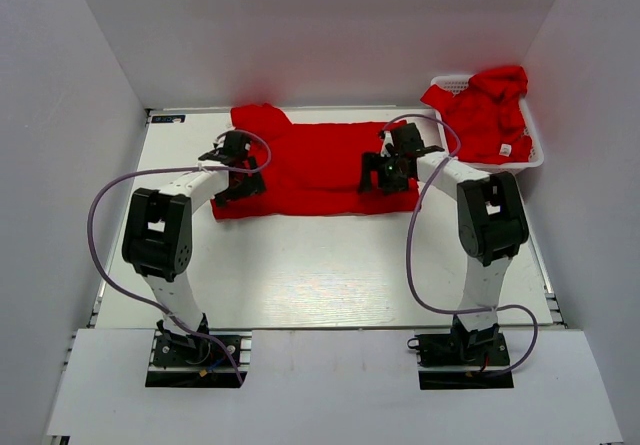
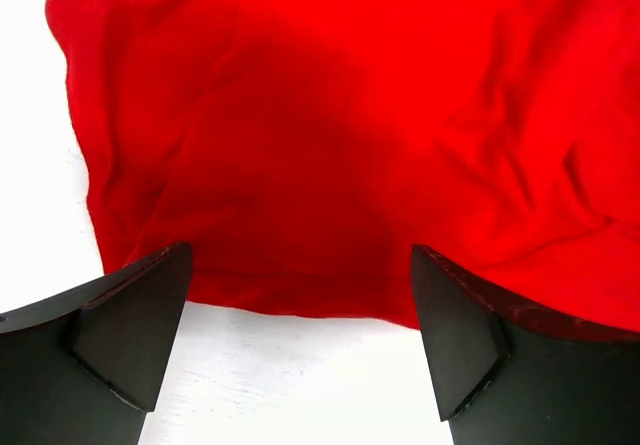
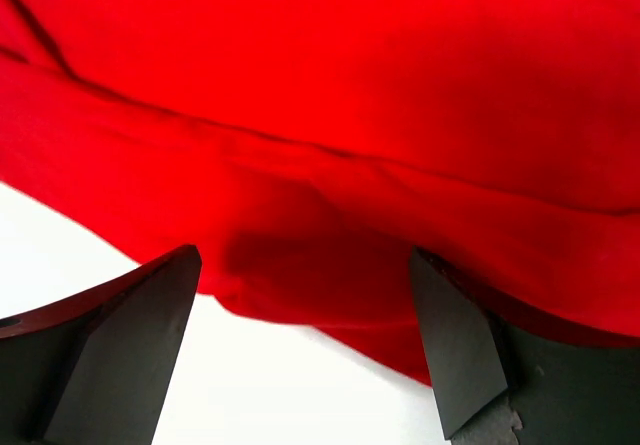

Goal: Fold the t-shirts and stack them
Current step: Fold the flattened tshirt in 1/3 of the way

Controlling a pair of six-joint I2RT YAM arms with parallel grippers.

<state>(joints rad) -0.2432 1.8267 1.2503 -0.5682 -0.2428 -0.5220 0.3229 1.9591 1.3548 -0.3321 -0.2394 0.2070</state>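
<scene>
A red t-shirt (image 1: 315, 165) lies spread on the white table at the back middle. My left gripper (image 1: 240, 187) is open over its near left part; in the left wrist view the shirt's edge (image 2: 330, 165) lies just beyond the open fingers (image 2: 130, 335). My right gripper (image 1: 378, 182) is open over the shirt's near right part; in the right wrist view a folded hem (image 3: 330, 265) lies between and beyond the fingers (image 3: 135, 345). More red t-shirts (image 1: 487, 110), one with a small white tag (image 1: 507, 150), are heaped in a basket.
A white lattice basket (image 1: 535, 150) stands at the back right against the wall. White walls close in the table on the left, back and right. Bare white tabletop (image 1: 320, 265) lies between the shirt and the arm bases.
</scene>
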